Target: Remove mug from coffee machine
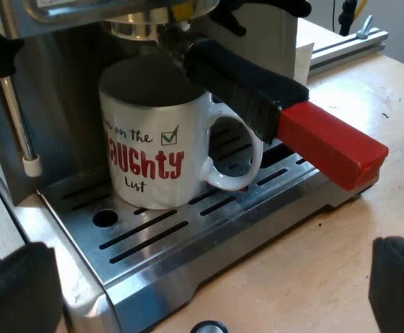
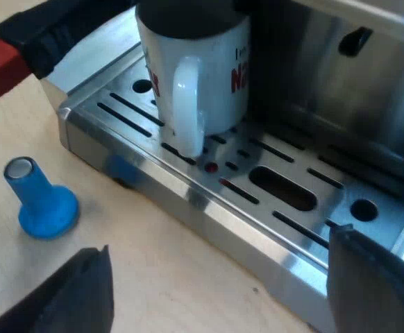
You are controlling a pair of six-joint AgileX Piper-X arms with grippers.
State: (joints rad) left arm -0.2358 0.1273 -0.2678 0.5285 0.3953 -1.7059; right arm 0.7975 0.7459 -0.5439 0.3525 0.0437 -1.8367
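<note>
White mug [image 2: 216, 76] on slotted drip tray [image 2: 209, 216]

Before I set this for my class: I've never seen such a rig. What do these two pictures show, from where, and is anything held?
Each picture comes from a camera on one robot arm's wrist; the big dark shapes are that arm's own fingers. The left gripper and right gripper are both open and hold nothing. Both face an espresso machine. A mug stands on its tray, under a holder locked in front, its handle ending in red. A blue tamper stands on the table near the tray.
</note>
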